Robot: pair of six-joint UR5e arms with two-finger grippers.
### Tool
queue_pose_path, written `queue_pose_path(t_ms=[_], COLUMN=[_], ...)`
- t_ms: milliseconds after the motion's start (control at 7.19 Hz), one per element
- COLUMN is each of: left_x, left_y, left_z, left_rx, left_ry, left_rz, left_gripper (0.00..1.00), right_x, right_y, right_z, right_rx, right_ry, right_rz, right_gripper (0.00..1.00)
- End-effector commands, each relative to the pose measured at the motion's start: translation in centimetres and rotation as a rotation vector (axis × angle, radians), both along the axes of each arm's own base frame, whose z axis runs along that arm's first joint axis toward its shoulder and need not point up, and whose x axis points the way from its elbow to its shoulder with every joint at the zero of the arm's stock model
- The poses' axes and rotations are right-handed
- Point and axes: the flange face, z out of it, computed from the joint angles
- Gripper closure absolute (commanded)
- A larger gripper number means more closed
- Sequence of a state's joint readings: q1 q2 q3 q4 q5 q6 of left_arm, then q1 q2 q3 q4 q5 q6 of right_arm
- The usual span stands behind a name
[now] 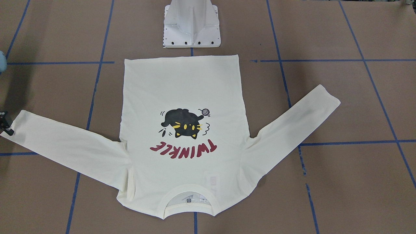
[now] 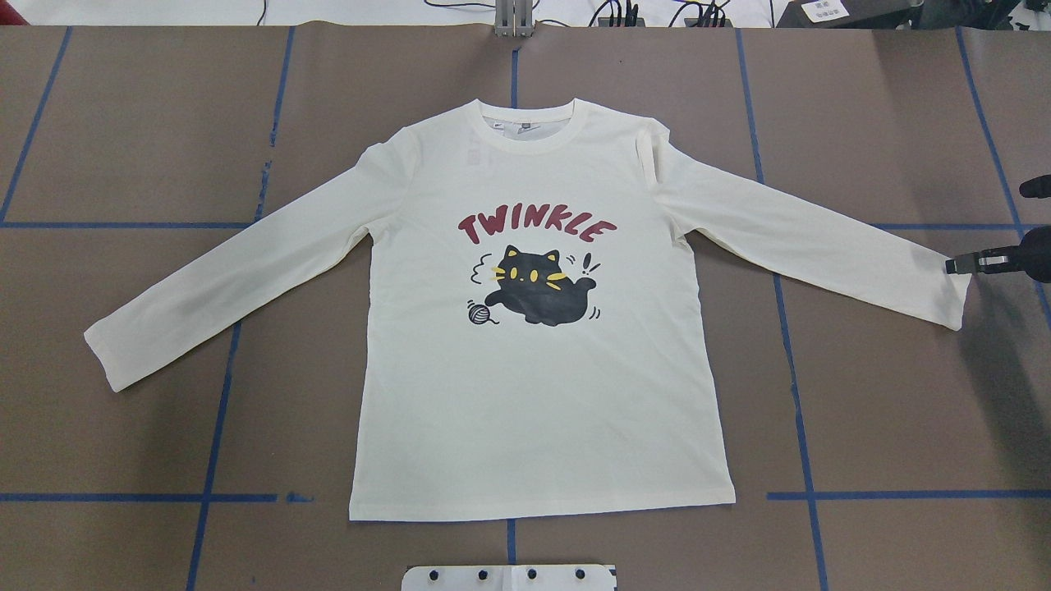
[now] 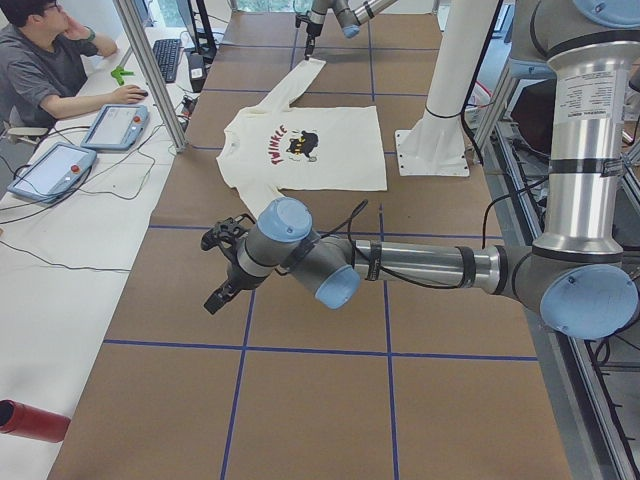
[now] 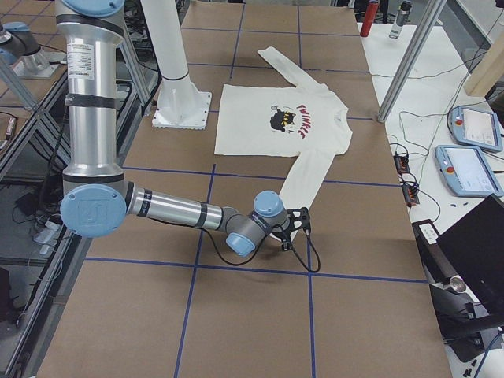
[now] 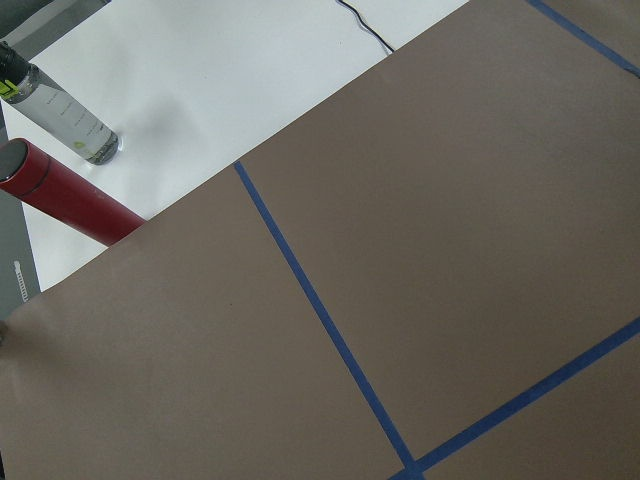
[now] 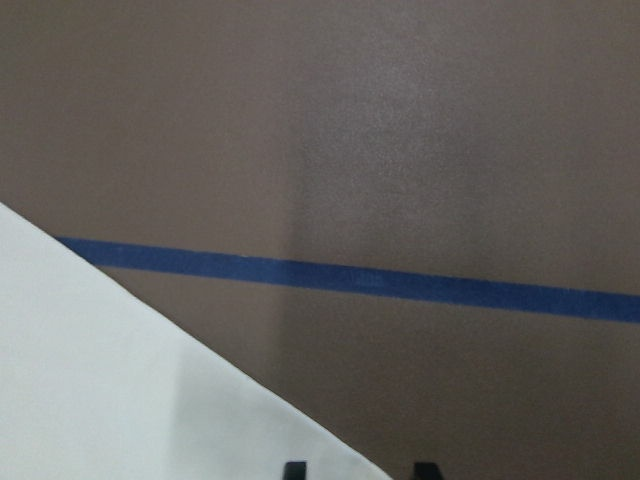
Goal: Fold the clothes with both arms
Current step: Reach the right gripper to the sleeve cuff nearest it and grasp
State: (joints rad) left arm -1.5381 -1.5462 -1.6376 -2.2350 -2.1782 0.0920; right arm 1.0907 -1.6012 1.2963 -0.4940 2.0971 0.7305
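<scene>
The cream long-sleeved T-shirt (image 2: 534, 386) lies flat on the brown paper, print up, with the black cat and red "TWINKLE" showing and both sleeves spread outwards (image 1: 182, 91). My right gripper (image 2: 959, 264) is low at the cuff of the sleeve on my right (image 1: 6, 125). In the right wrist view its two fingertips (image 6: 295, 468) stand apart over the paper, with the cuff edge (image 6: 120, 390) reaching one of them and nothing held. My left gripper (image 3: 216, 270) hovers over bare paper far from the shirt; whether it is open or shut I cannot tell.
The white pedestal base (image 1: 191, 26) stands just behind the shirt's hem. Blue tape lines (image 2: 222, 386) cross the paper. A red bottle (image 5: 60, 195) and a clear bottle (image 5: 60, 110) lie past the table's left end. A person (image 3: 45, 70) sits at a side desk with tablets (image 3: 115, 125).
</scene>
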Motion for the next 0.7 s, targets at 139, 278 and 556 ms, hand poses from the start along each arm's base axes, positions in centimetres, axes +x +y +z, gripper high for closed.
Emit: queue_pose_path(t_ms=[139, 278, 556], left_x=[0.1, 0.0, 0.1], left_y=[0.0, 0.0, 0.0], left_z=[0.0, -0.1, 0.0], left_rx=[0.001, 0.002, 0.001], left_ry=[0.000, 0.000, 0.000], left_rz=[0.001, 0.000, 0.001], left_gripper=[0.00, 0.00, 0.00], right_x=[-0.2, -0.4, -0.6], right_y=[-0.4, -0.7, -1.2], right_z=[-0.9, -1.7, -5.3], right_rx=[0.014, 0.026, 0.075], right_ry=[-0.011, -0.018, -0.044], right_rz=[-0.001, -0.002, 0.000], right_gripper=[1.00, 1.00, 1.00])
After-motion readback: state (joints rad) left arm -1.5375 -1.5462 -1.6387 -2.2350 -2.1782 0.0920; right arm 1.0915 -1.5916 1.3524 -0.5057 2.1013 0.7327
